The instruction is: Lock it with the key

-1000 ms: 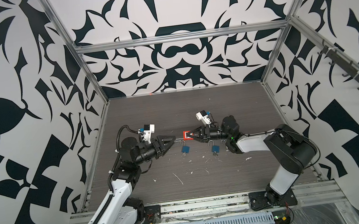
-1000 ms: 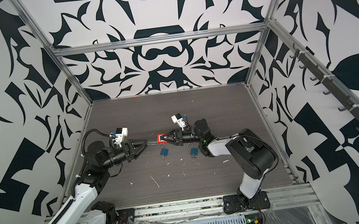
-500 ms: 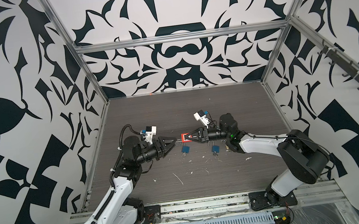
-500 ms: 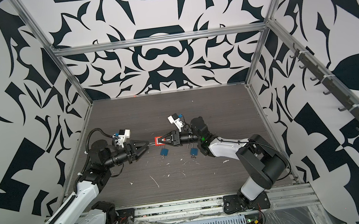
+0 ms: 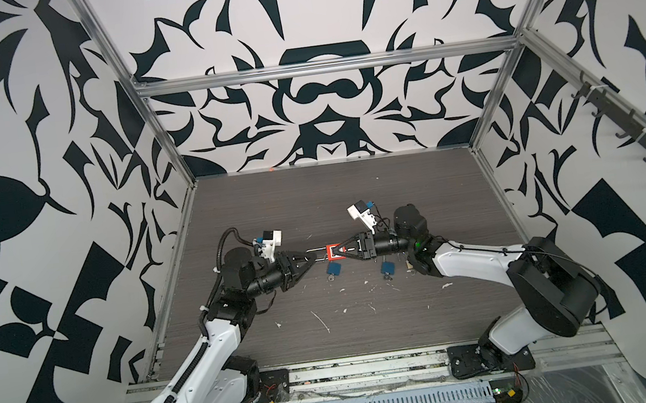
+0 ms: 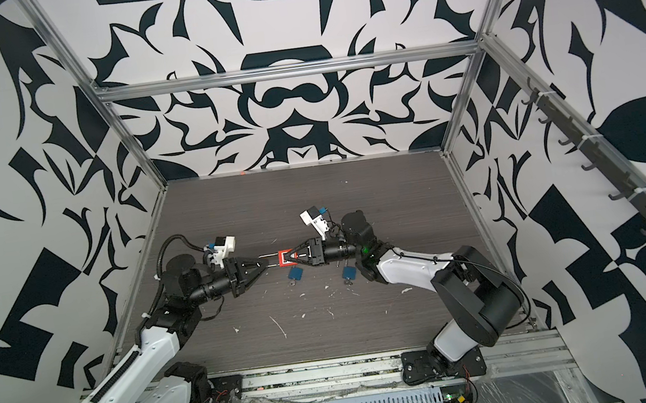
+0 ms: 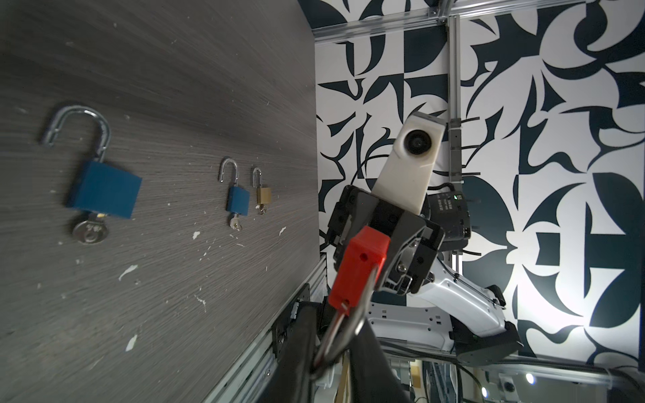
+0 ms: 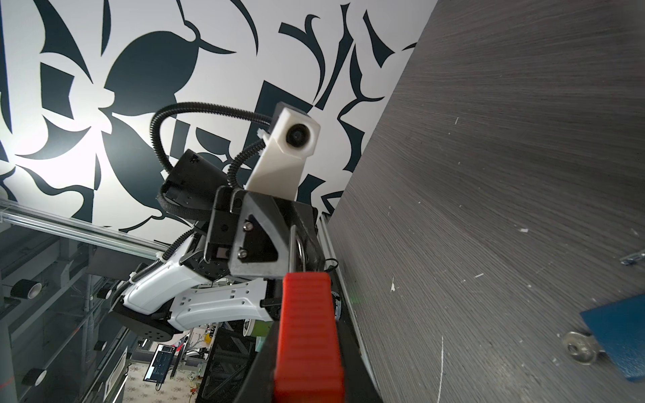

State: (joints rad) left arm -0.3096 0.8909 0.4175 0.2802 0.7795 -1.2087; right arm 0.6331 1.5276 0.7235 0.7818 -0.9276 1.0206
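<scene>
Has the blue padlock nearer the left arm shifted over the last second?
No. The blue padlock sits just as far from the white scratch as before.

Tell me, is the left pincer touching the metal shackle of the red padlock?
Not yet. The right wrist view shows the shackle of the red padlock inside the left pincer, which is still closing.

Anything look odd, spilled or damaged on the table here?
White flecks and scrape marks are scattered over the near half of the dark tabletop; they look like debris or chipped surface. Nothing else stands out.
</scene>
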